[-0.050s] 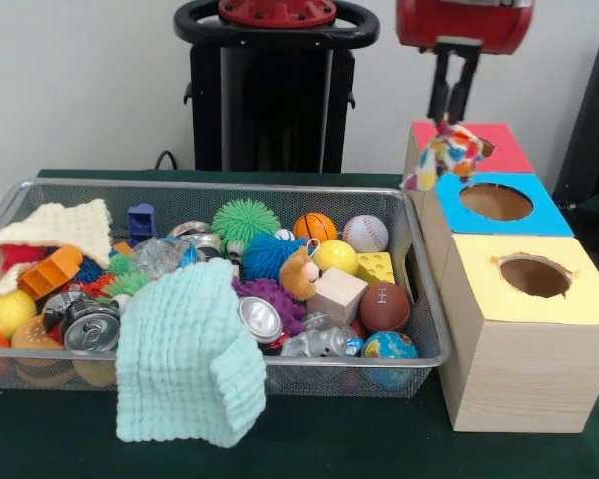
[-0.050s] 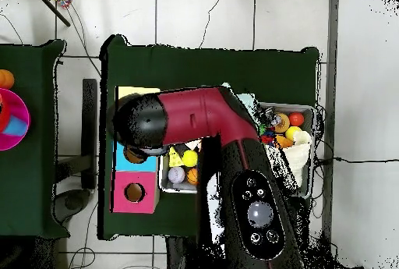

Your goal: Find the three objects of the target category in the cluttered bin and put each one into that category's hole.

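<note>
My gripper (image 1: 451, 118) hangs near the bin-side edge of the blue-topped and yellow-topped boxes, shut on a multicoloured patterned cloth (image 1: 444, 155). The cloth dangles in the air in front of the red-topped box at the back right. A mint green cloth (image 1: 185, 359) is draped over the front wall of the wire bin (image 1: 220, 186). A cream knitted cloth (image 1: 65, 225) lies at the bin's left end. In the overhead view the arm's round head (image 2: 144, 122) covers the gripper and the cloth; the red box (image 2: 134, 192) shows beside it.
A blue-topped box (image 1: 499, 205) and a yellow-topped box (image 1: 534, 279), each with a round hole, stand in a row in front of the red one. The bin holds balls, cans, spiky toys, a wooden cube (image 1: 337, 294) and blocks.
</note>
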### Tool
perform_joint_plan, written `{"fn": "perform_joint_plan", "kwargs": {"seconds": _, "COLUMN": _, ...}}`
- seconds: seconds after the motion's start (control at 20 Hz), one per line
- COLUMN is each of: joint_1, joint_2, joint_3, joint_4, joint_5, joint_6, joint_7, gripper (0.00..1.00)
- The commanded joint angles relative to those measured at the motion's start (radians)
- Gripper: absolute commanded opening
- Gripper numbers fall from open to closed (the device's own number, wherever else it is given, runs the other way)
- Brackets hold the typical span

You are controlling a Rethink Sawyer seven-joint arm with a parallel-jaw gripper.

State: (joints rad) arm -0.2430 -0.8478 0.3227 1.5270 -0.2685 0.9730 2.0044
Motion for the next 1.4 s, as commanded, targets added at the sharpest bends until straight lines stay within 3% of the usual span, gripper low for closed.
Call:
{"fn": "perform_joint_plan", "kwargs": {"seconds": 0.05, "joint_1": 0.045, "joint_2": 0.118, "joint_3": 0.016, "joint_4": 0.041, "joint_5": -0.059, "joint_6": -0.182, "joint_7": 0.052, "gripper": 0.00}}
{"fn": "perform_joint_plan", "kwargs": {"seconds": 0.65, "joint_1": 0.156, "joint_2": 0.230, "joint_3": -0.069, "joint_4": -0.190, "joint_5": -0.098, "joint_6": -0.202, "joint_7": 0.095, "gripper": 0.00}}
{"fn": "perform_joint_plan", "kwargs": {"seconds": 1.15, "joint_1": 0.172, "joint_2": 0.277, "joint_3": -0.097, "joint_4": -0.210, "joint_5": -0.118, "joint_6": -0.246, "joint_7": 0.066, "gripper": 0.00}}
{"fn": "perform_joint_plan", "kwargs": {"seconds": 1.4, "joint_1": 0.193, "joint_2": 0.296, "joint_3": -0.123, "joint_4": -0.225, "joint_5": -0.130, "joint_6": -0.292, "joint_7": 0.100, "gripper": 0.00}}
